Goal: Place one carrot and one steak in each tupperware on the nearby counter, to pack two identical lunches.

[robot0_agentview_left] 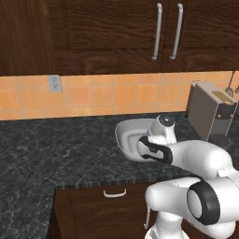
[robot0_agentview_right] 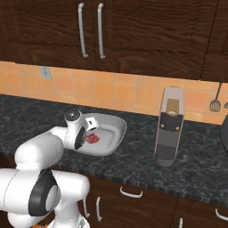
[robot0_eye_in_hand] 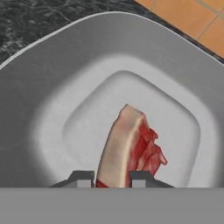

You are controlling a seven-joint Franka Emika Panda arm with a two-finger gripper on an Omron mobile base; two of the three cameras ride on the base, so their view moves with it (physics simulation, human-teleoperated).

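Gripping a steak (robot0_eye_in_hand: 129,146), the tool (robot0_eye_in_hand: 112,178) hangs over the middle of a tupperware (robot0_eye_in_hand: 52,87); in the hand view its two dark tips sit on either side of the slab's near end, closed against it. The steak stands on edge between them, pale fat side to the left and red flesh to the right, its far end reaching toward the tray's sunken floor. Whether the meat touches that floor I cannot tell.

From the right base view the steak (robot0_agentview_right: 92,139) shows as a red patch inside the tupperware (robot0_agentview_right: 115,129), just past the hand. This tray is the pale one with rounded corners, and it lies on the dark marbled desk (robot0_agentview_right: 133,167) near the back wall. In the left base view the arm reaches over the near rim of the tupperware (robot0_agentview_left: 125,135).

A tall grey coffee machine (robot0_agentview_right: 170,127) stands on the desk to the right of the tray, apart from it. Behind runs an orange tiled wall (robot0_agentview_right: 111,91) under dark wooden cupboards (robot0_agentview_right: 147,35).
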